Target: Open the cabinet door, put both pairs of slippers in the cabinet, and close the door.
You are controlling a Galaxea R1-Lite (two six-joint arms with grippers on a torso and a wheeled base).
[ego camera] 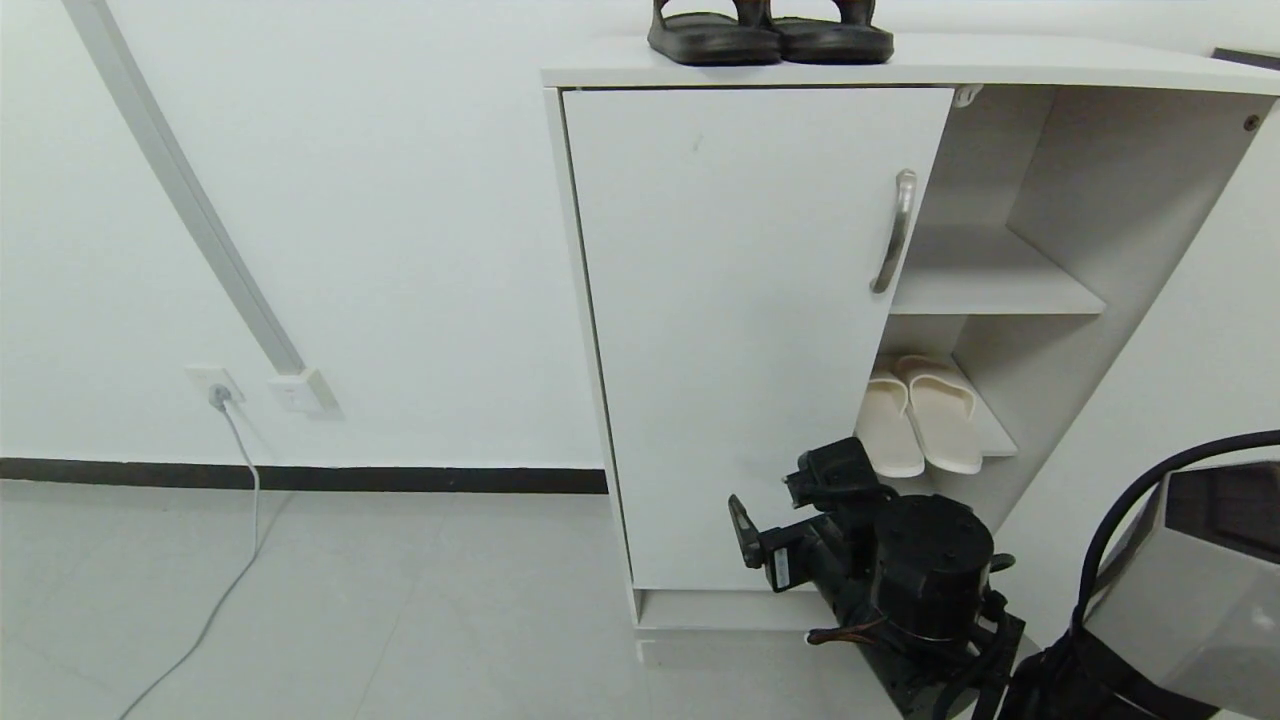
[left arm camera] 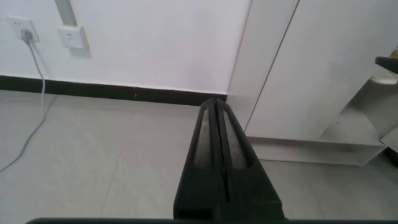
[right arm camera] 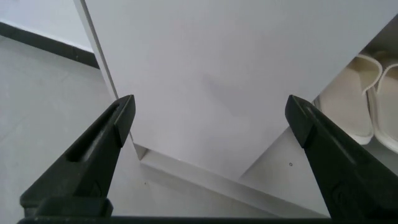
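White laminate rises just ahead of my right pincer (ego camera: 790, 500) in the head view. The cabinet door (ego camera: 740, 330) stands shut, with its metal handle (ego camera: 895, 230) well above my fingers. This pincer is spread wide and holds nothing, low by the door's bottom edge. Just beyond it, inside the cabinet (ego camera: 1060, 180), the cream slippers (ego camera: 920, 415) lie side by side on the lower shelf. The black slippers (ego camera: 770, 35) sit on the cabinet's top, far above my pincer.

In the left wrist view my left pincer (left arm camera: 214, 107) is pressed together and empty, over the grey tiled floor (left arm camera: 112, 162). Past its tips stands the cabinet door (left arm camera: 323, 62). Well off to the other side is a wall socket (left arm camera: 25, 28) with a grey cable (left arm camera: 37, 106) hanging down.

In the right wrist view the door's face (right arm camera: 205, 62) lies close beyond my spread fingers (right arm camera: 115, 127). I cannot tell whether they touch it. The cream slippers (right arm camera: 360, 106) show past the door's edge.
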